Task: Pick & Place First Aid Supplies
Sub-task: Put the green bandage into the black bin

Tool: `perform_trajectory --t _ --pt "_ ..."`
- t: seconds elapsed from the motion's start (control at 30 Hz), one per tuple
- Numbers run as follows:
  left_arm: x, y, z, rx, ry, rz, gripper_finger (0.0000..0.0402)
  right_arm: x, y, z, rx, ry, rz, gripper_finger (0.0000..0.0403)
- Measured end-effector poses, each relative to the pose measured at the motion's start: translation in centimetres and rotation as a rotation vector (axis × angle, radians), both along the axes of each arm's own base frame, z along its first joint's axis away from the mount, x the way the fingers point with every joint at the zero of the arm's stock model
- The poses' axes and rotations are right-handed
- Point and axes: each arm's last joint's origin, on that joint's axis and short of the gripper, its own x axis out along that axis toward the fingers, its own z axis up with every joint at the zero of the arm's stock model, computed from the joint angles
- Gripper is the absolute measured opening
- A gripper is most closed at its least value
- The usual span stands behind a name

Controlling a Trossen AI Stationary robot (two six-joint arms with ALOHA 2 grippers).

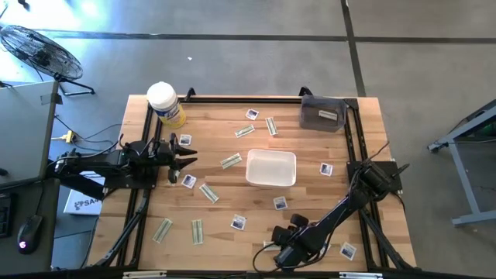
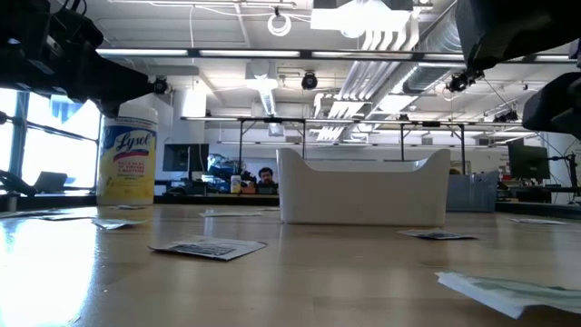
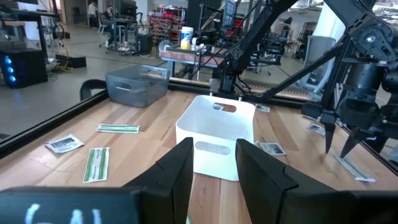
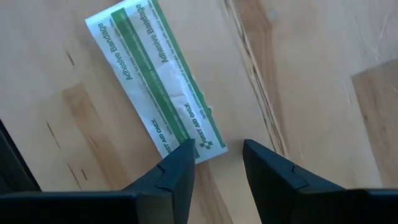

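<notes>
A white tray [image 1: 271, 168] sat mid-table on the wooden table [image 1: 310, 221], with first aid packets scattered flat all around it: square white ones with dark-blue print such as one [image 1: 280, 203] just in front of the tray, and narrow pale green strips such as one [image 1: 231, 161] beside its left wall. None lay inside the tray that could be seen. A yellow canister [image 2: 127, 164] reading "Lysol" stood at the far left corner, and a grey bin [image 1: 323, 113] sat at the far right corner.

The right hand [image 4: 216, 163] pointed down over the table's near edge, its fingers apart and empty, one fingertip [image 4: 180, 163] just at the end of a strip packet [image 4: 153, 81] printed "Adhesive Bandage" and "FIRST AID ONLY". The left hand [image 3: 211, 163] hovered at the table's left side, facing the tray, fingers apart and holding nothing.
</notes>
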Motion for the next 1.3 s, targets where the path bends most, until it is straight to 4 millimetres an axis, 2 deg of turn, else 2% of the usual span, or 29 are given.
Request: perform_trajectory --t 0.43,0.63,0.87,0.97,1.1,1.2,1.3 --pt "0.0 0.0 0.0 0.0 0.0 0.0 0.0119 0.0 0.0 -0.1 -0.006 -0.001 0.015 0.0034" --pt "0.0 0.0 0.0 0.0 0.0 0.0 0.0119 0.1 -0.6 0.7 0.002 -0.01 -0.034 0.0005" --pt "0.0 0.0 0.0 0.0 0.0 0.0 0.0119 0.4 -2.0 2.7 0.015 -0.033 -0.122 0.0001" --pt "0.0 0.0 0.0 0.0 0.0 0.0 0.0119 0.3 -3.1 4.3 0.014 -0.034 -0.173 0.0001" --pt "0.0 0.0 0.0 0.0 0.0 0.0 0.0119 -0.6 -5.6 7.8 -0.004 -0.023 -0.255 0.0001" --pt "0.0 0.0 0.0 0.0 0.0 0.0 0.0119 -1.8 -8.5 11.1 -0.055 -0.014 -0.314 0.0001" --pt "0.0 0.0 0.0 0.0 0.0 0.0 0.0119 -3.6 -12.3 13.9 -0.167 0.03 -0.388 0.0001"
